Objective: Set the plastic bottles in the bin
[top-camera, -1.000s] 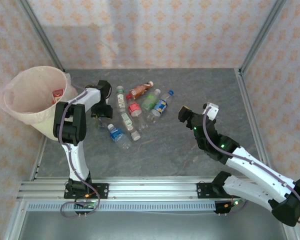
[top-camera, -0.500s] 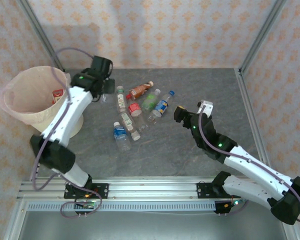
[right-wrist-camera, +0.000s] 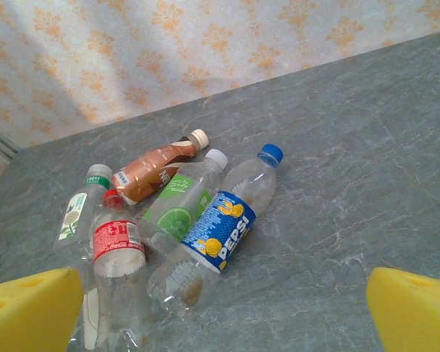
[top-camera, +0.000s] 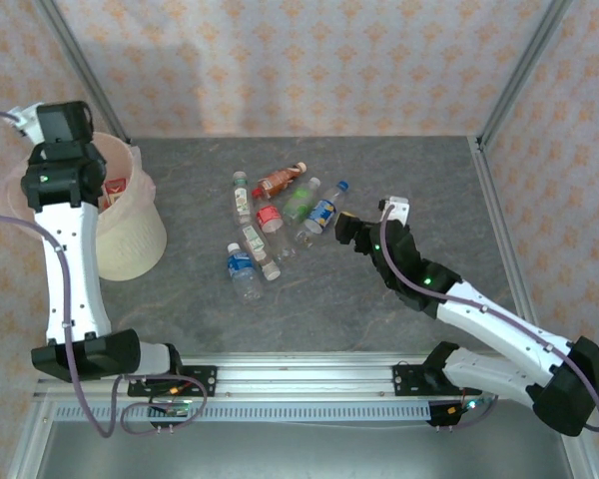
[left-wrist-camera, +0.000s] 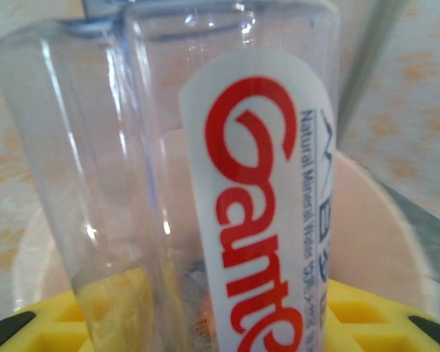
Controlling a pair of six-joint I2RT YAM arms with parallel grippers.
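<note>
Above the bin (top-camera: 130, 244), with left fingers (left-wrist-camera: 367, 315) clenched on a clear red-lettered bottle (left-wrist-camera: 205, 183), centre over the bag (top-camera: 140, 180) mouth and let go low, avoiding a bounce. Meanwhile, with right fingers (right-wrist-camera: 411, 308) spread wide, line up on the Pepsi bottle (right-wrist-camera: 220, 231) lying on the surface (right-wrist-camera: 352, 147).

- Bin (top-camera: 130, 239): cream-white, with a translucent pinkish liner (top-camera: 145, 185).
- Surface (top-camera: 379, 329): grey, marbled with paler veins.
- Walls (top-camera: 329, 60): cream paper with a repeating orange floral motif.
- Held bottle (left-wrist-camera: 205, 183): clear, white label with red lettering and small blue print.
- Pepsi bottle (right-wrist-camera: 220, 231): blue label with yellow and white, blue cap.
- Lime bottle (right-wrist-camera: 177, 205): green label, white cap.
- Brown bottle (right-wrist-camera: 150, 174): coppery wrap, cream cap.
- Red-label bottle (right-wrist-camera: 117, 246): red cap.
- Pads (right-wrist-camera: 29, 312) of the right gripper (right-wrist-camera: 221, 315): yellow.
</note>
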